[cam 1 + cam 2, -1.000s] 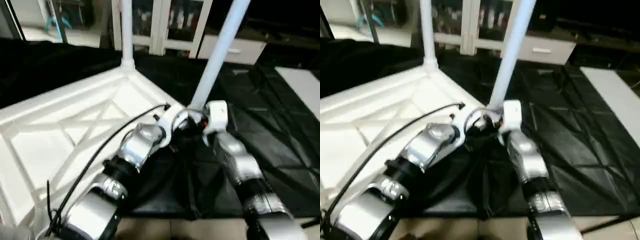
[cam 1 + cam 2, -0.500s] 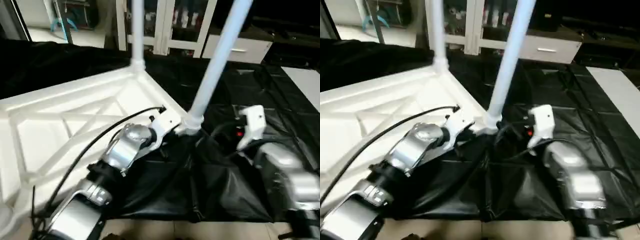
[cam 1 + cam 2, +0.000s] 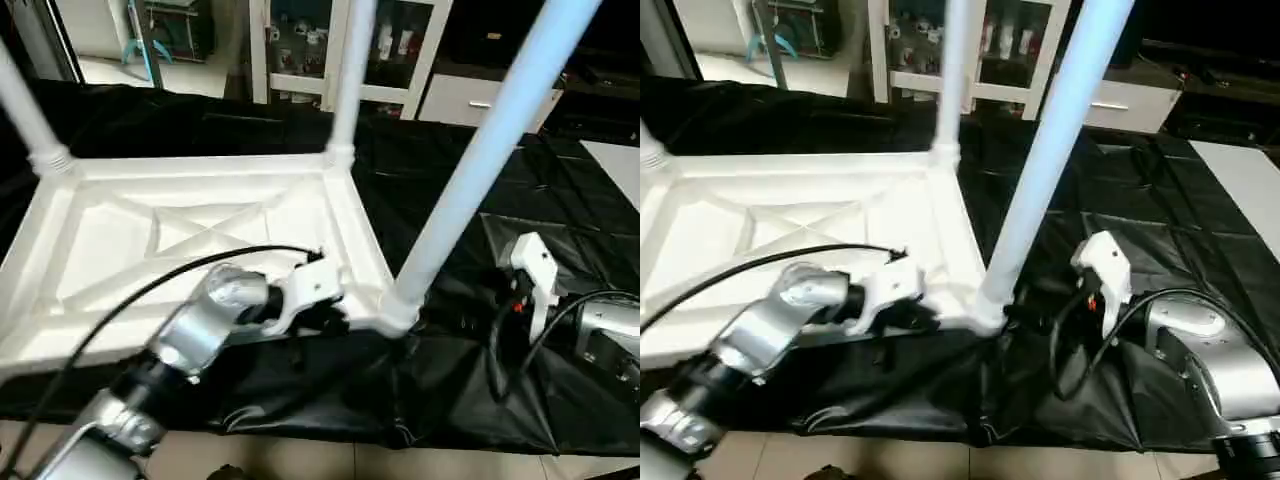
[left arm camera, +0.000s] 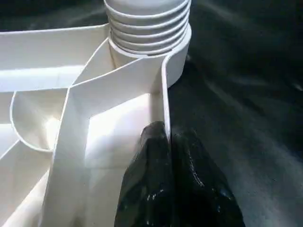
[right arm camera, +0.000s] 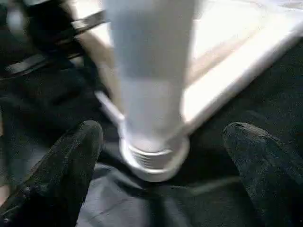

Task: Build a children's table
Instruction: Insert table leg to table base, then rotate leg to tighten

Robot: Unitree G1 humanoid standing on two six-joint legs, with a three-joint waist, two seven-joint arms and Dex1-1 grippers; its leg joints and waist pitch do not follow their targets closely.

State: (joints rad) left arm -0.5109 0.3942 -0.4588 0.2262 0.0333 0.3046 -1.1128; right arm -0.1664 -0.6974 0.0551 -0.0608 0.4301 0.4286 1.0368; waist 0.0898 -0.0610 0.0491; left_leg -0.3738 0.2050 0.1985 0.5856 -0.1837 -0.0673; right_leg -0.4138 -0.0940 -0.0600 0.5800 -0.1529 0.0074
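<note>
Black sheeting (image 3: 560,230) covers the floor, with white cabinets (image 3: 390,50) at the back of the room. On the sheeting lies the tabletop (image 3: 200,250), upside down, its X ribs facing up. Three legs stand in its corner sockets: the near leg (image 3: 480,170) leans up from the corner closest to the robot, a far leg (image 3: 348,80) rises from the corner behind it, and a third leg (image 3: 25,110) stands at the far corner on the robot's left.

By the near leg's socket, the left gripper (image 4: 169,156) has its two black fingers pressed close together over the tabletop's thin side rim, one finger inside the rim and one outside, so it pinches the rim just beside the threaded base of the near leg (image 4: 147,23). A black cable (image 3: 150,290) runs along the left forearm.

The right gripper (image 5: 161,142) is off the near leg, on the sheeting side of the socket. Its fingers (image 5: 66,165) stand wide apart, one on each side of the leg's base, touching neither the leg nor the socket. Its white wrist housing (image 3: 535,275) sits just beside the near leg.
</note>
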